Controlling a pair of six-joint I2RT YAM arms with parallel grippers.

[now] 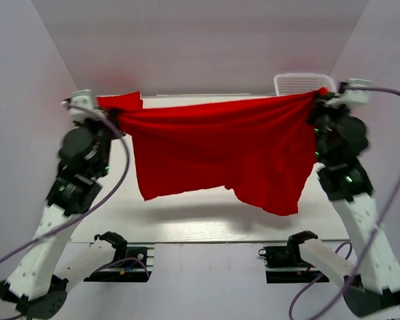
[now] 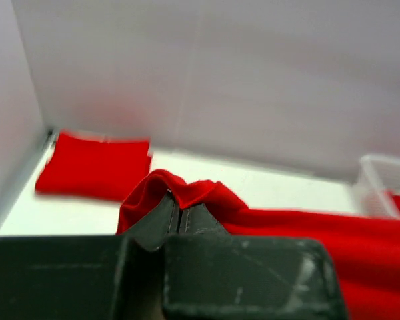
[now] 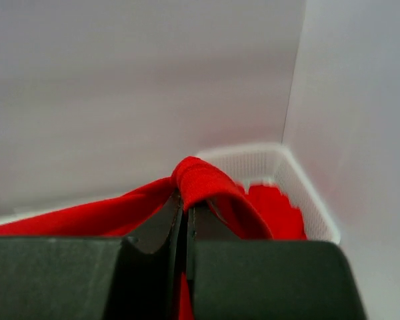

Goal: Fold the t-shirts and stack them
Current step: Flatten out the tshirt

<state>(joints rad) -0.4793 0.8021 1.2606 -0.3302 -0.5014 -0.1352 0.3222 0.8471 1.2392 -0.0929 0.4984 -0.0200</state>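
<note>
A bright red t-shirt (image 1: 220, 150) hangs stretched in the air between both arms, its lower edge dangling above the white table. My left gripper (image 1: 117, 119) is shut on the shirt's left end, where cloth (image 2: 187, 190) bunches over the closed fingertips. At the right end my right gripper (image 1: 316, 100) is shut on the other corner, a fold of cloth (image 3: 200, 180) draped over its tips. A folded red t-shirt (image 2: 93, 165) lies flat at the table's far left corner. More red t-shirt cloth (image 3: 273, 213) lies inside the basket.
A white lattice basket (image 1: 304, 83) stands at the far right corner against the wall (image 3: 333, 133). White walls close in the table at left, back and right. Purple cables (image 1: 123, 167) loop beside both arms. The arm bases (image 1: 120, 257) sit at the near edge.
</note>
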